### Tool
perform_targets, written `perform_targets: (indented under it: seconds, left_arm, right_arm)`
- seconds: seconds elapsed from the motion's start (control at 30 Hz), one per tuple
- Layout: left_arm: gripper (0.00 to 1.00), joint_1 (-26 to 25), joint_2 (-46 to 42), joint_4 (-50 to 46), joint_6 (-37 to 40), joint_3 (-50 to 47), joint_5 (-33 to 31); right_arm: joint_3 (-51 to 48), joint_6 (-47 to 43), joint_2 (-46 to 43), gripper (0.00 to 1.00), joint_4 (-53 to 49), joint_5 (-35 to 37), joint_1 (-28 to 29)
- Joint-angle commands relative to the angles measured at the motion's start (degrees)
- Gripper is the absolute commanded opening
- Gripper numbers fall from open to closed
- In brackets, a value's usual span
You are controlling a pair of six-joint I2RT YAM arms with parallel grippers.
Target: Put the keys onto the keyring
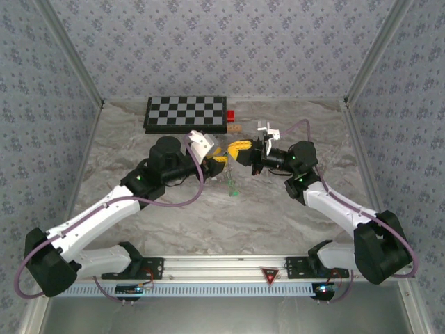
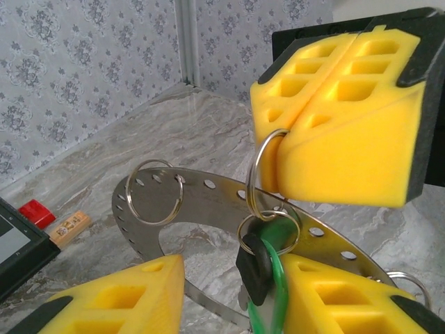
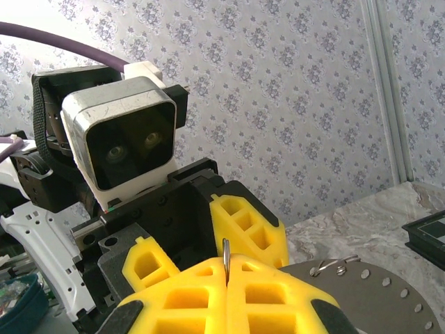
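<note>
So, arms: two, reaching in from either side, their tips meeting nose to nose above the table (image 1: 174, 223).
Grippers: two, each with yellow foam pads.
Keyring: one, a flat grey band with punched holes (image 2: 208, 184), held level in the air and ahead of the left gripper (image 2: 233, 270), under the right gripper's tips.
Wire loops: four counted from the left wrist: one (image 2: 127, 197) threaded through a hole ahead of the left pad, one under the right gripper, one hanging from that, one by the right pad.
Keys: a small green cluster (image 1: 233, 185) dangling just below the two grippers; how many I cannot tell. Up close, one dark head with bright green behind it hangs between the left gripper's pads.
Left gripper: pads (image 2: 132, 299) part-way apart, the keyring not gripped between them.
Right gripper: pads (image 3: 226, 273) pressed together, pinching the upper wire loop (image 2: 251, 174) on edge in the seam.
Chessboard: one (image 1: 186, 115), beyond the grippers, well apart.
Red block: one (image 1: 230, 115), at the board's right end.
Tan piece: one (image 1: 236, 128), just nearer the grippers than the red block.
</note>
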Motion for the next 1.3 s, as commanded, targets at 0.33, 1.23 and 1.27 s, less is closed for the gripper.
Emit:
perform_targets:
  seconds: [0.33,1.23,1.27]
  left_arm:
    - [0.27,-0.17,1.07,3.59,1.30,0.61,1.21]
    - [0.00,0.00,-1.22,-4.56,4.36,3.95,0.59]
    - [0.00,0.07,-1.09,-5.34,4.44,4.46,0.61]
  right_arm:
    - [0.05,1.02,-0.27,0.00,3.10,-0.76,0.53]
    - [-1.81,-0.69,-0.79,0.00,0.81,-0.30,-2.02]
    - [-1.88,-0.96,-0.80,0.00,0.53,-0.45,-1.91]
